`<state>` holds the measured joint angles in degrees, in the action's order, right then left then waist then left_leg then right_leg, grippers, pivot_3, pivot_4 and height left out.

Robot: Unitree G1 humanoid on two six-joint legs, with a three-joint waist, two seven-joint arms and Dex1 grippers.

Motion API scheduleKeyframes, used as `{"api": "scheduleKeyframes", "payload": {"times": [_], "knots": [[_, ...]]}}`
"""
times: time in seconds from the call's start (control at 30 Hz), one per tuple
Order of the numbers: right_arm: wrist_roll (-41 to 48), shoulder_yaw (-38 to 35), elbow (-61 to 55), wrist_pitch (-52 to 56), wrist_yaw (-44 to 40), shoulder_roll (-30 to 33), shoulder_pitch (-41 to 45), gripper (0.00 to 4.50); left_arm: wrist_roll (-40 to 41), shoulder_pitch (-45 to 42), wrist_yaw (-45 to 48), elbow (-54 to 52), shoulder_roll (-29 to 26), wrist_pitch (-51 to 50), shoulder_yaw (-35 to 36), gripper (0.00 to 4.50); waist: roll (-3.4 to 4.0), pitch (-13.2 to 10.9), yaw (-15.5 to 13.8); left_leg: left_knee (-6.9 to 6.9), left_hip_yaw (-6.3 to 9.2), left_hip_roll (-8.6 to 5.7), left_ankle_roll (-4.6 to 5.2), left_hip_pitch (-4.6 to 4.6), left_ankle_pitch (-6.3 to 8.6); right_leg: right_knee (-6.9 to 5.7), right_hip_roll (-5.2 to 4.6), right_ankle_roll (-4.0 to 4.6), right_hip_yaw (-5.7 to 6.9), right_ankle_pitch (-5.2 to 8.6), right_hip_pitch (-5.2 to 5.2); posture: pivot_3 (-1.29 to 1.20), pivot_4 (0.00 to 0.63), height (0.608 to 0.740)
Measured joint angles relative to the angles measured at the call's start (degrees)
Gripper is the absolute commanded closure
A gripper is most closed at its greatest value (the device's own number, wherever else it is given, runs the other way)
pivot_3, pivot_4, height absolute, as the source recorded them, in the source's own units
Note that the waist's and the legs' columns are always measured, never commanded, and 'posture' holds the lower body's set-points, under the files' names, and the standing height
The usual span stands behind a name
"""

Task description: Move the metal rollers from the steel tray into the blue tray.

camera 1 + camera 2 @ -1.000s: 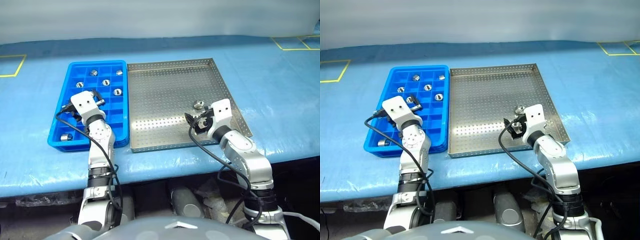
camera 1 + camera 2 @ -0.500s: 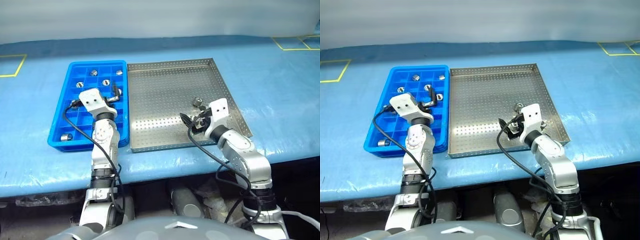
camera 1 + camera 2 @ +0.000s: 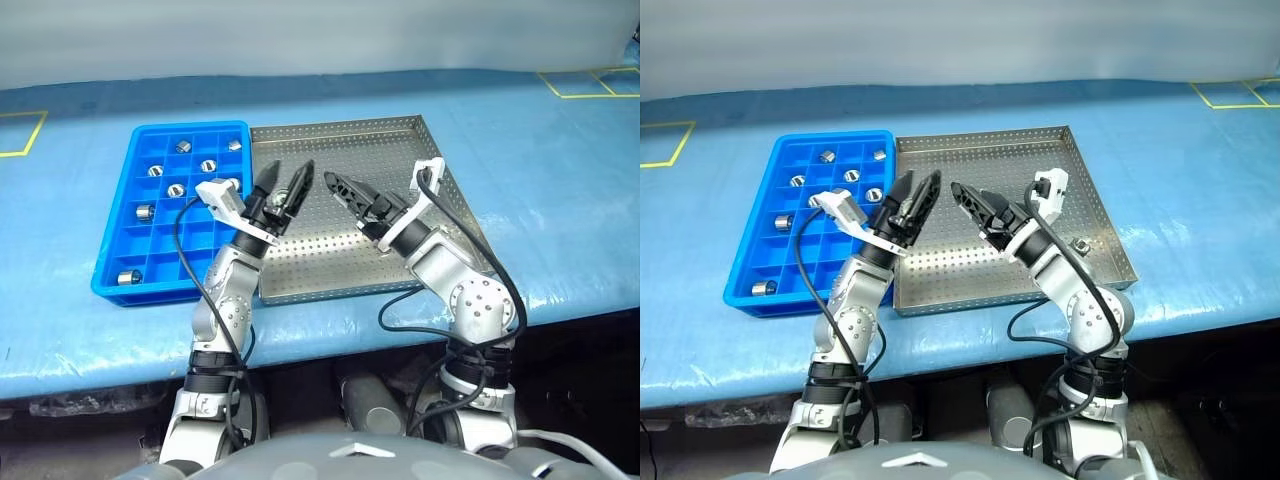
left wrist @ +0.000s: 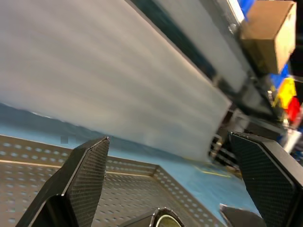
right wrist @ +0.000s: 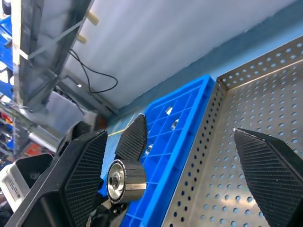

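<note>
The steel tray [image 3: 345, 150] lies on the blue table beside the blue tray [image 3: 106, 268], which is on its left. Several metal rollers [image 3: 208, 166] sit in the blue tray's compartments. One small roller [image 3: 1080, 244] lies in the steel tray near its right rim, beside my right forearm. My left gripper [image 3: 291, 166] hangs open above the steel tray's left part, fingers tilted upward, with a metal roller between them. My right gripper [image 3: 342, 190] is raised over the tray's middle, open and empty, facing the left one. In the right wrist view the blue tray [image 5: 182, 111] and steel tray [image 5: 265, 90] lie beyond its fingers [image 5: 80, 175].
Yellow tape marks [image 3: 22, 130] lie on the blue table cover at the far left and far right [image 3: 590, 82]. The table's front edge runs just below both trays. A cardboard box [image 4: 270, 30] sits high in the background of the left wrist view.
Both arms have lifted off the trays and swung toward each other. The left gripper left the blue tray for the steel tray; both wrists turned so the left fingers tilt upward and the right ones point sideways. Both stayed open.
</note>
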<state>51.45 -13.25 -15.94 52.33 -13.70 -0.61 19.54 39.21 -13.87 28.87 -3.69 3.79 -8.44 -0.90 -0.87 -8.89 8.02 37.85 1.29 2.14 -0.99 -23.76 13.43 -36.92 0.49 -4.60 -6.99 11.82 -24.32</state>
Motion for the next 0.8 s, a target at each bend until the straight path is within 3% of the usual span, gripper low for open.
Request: {"api": "scheduleKeyframes", "payload": {"times": [0.3,0.8], "knots": [[6.58,-0.72,4.07,4.88,4.66,-0.03,0.47,0.00,11.31,0.06,4.22,-3.06,0.01,-8.99,-0.71,0.03,0.03,-0.01,0.61,-0.01,0.01,0.02,0.01,0.02,0.00,-0.01,0.02,0.03,-0.01,0.02,0.00,-0.11,0.150,0.740],[13.46,-0.56,3.40,3.69,4.28,0.70,-0.34,0.00,6.88,-0.54,1.16,-1.85,0.24,-6.05,-0.10,0.03,0.03,-0.01,0.62,-0.02,0.00,0.01,0.01,0.00,0.00,0.03,0.02,0.11,-0.01,0.07,0.00,-0.12,0.150,0.740]]}}
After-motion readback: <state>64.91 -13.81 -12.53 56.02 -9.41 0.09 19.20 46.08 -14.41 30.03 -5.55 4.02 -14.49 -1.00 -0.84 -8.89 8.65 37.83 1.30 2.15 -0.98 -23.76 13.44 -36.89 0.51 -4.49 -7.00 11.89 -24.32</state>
